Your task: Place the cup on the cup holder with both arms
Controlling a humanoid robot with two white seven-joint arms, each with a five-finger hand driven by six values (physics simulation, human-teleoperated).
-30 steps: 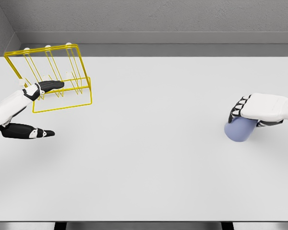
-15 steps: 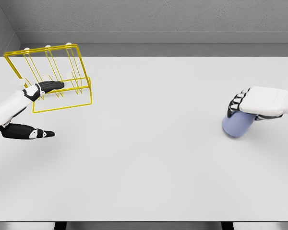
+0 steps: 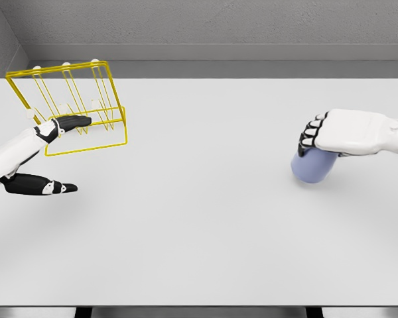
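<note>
In the head view, the right hand is wrapping its fingers over the top of the pale blue cup and gripping it from above, with the dark-jointed fingertips curling down on the side facing the cup holder. That overhand grip is leaving the lower part of the cup free, which looks suited to carrying it and setting it down over a prong. The cup is sitting well away from the cup holder, far across the white counter toward the right arm's side, and whether its base is touching the counter or hanging just above it cannot be told here.

The cup holder is a yellow wire rack with white-tipped prongs, standing tilted at the far corner of the counter. The left hand is holding nothing, fingers spread and relaxed: one dark finger is reaching along the rack's near lower rail, touching or just beside it, while the thumb is lying just in front of the holder. By this placing, the left hand seems to be steadying the light rack, or waiting to take the cup, since the holder is standing beyond the right arm's easy reach.
</note>
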